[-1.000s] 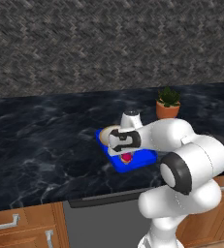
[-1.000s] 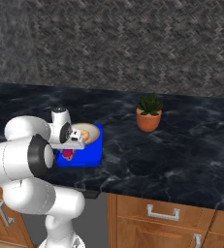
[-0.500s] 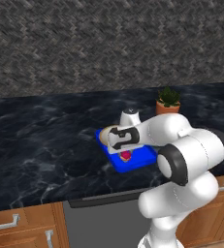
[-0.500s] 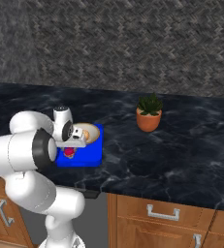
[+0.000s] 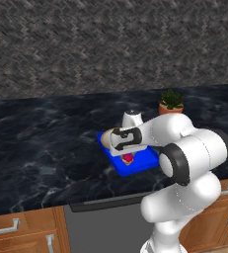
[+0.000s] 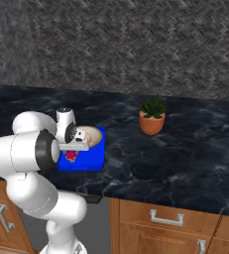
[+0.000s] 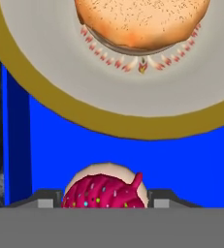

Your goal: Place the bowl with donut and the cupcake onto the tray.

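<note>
The blue tray (image 5: 141, 162) (image 6: 94, 158) (image 7: 191, 164) lies on the dark counter. On it sits the tan bowl (image 5: 105, 140) (image 6: 95, 134) (image 7: 40, 77) holding the glazed donut (image 7: 137, 19) (image 6: 86, 137). The pink-topped cupcake (image 5: 128, 158) (image 6: 71, 156) (image 7: 106, 190) stands on the tray just in front of the bowl. My gripper (image 5: 128, 151) (image 6: 72, 149) (image 7: 106, 201) hangs right over the cupcake, pointing down. It is open, one fingertip on each side of the cupcake and close to it.
A terracotta pot with a green plant (image 5: 171, 102) (image 6: 152, 117) stands on the counter to the right of the tray, near the stone wall. Wooden drawers (image 6: 175, 218) run below the counter's front edge.
The hand has crept slightly upward over the tray and the arm's elbow has shifted. The cupcake has shifted slightly toward the bowl; the bowl and tray have stayed where they were.
</note>
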